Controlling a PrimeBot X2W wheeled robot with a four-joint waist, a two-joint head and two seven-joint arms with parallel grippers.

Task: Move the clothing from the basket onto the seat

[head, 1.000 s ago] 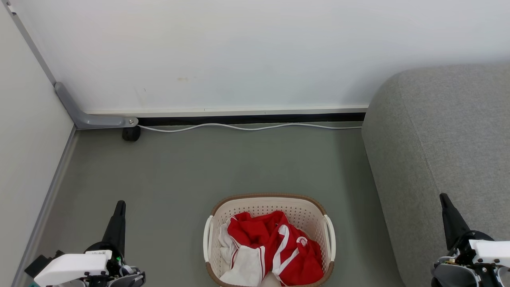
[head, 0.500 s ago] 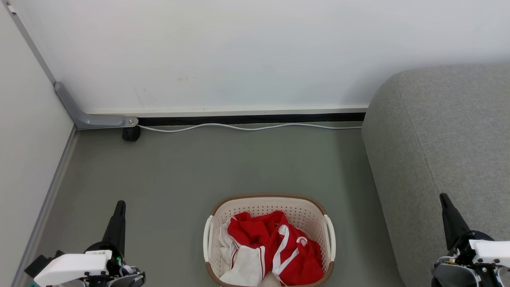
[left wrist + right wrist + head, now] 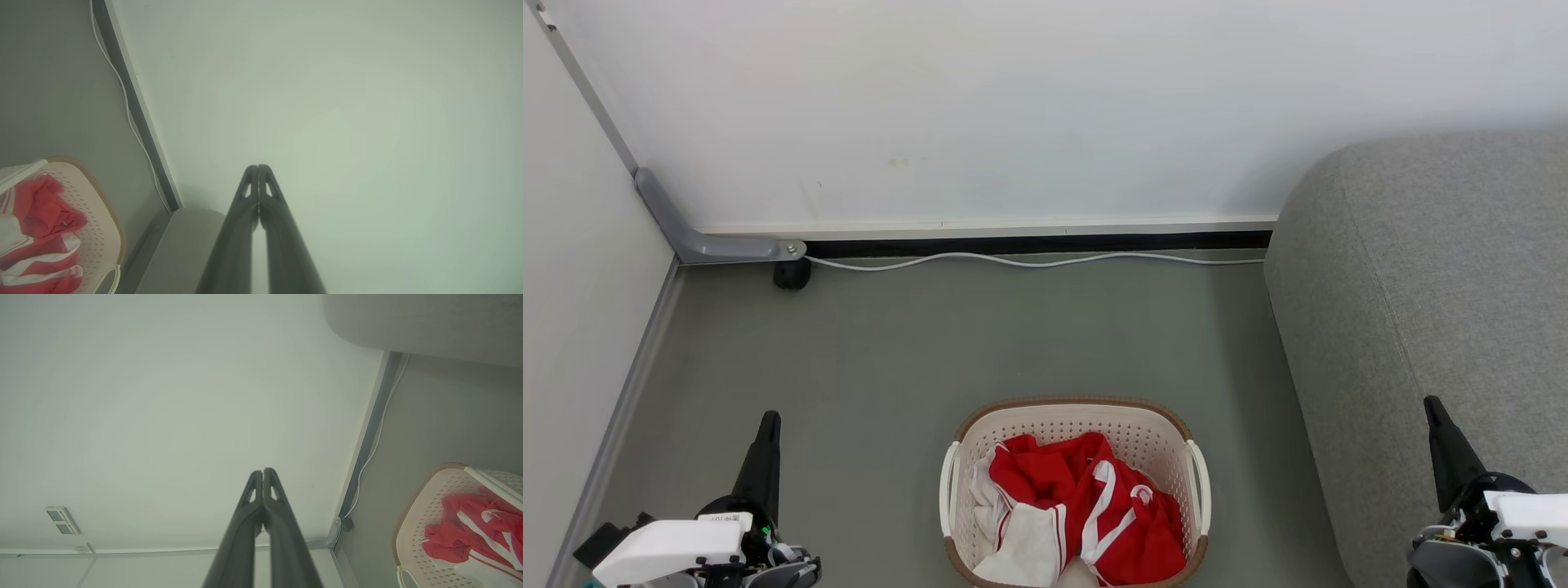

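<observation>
Got red clothing [image 3: 1086, 506] heaped in the basket [image 3: 1070, 403] on the floor [image 3: 1013, 327], near the grey seat [image 3: 1437, 269]. Seeing left tool [image 3: 769, 418] and right tool [image 3: 1431, 403] both pressed together, holding nothing, flanking the basket.

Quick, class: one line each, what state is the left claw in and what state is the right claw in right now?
Left claw: closed, fingers pressed together, holding nothing.
Right claw: closed, fingers pressed together, holding nothing.
</observation>
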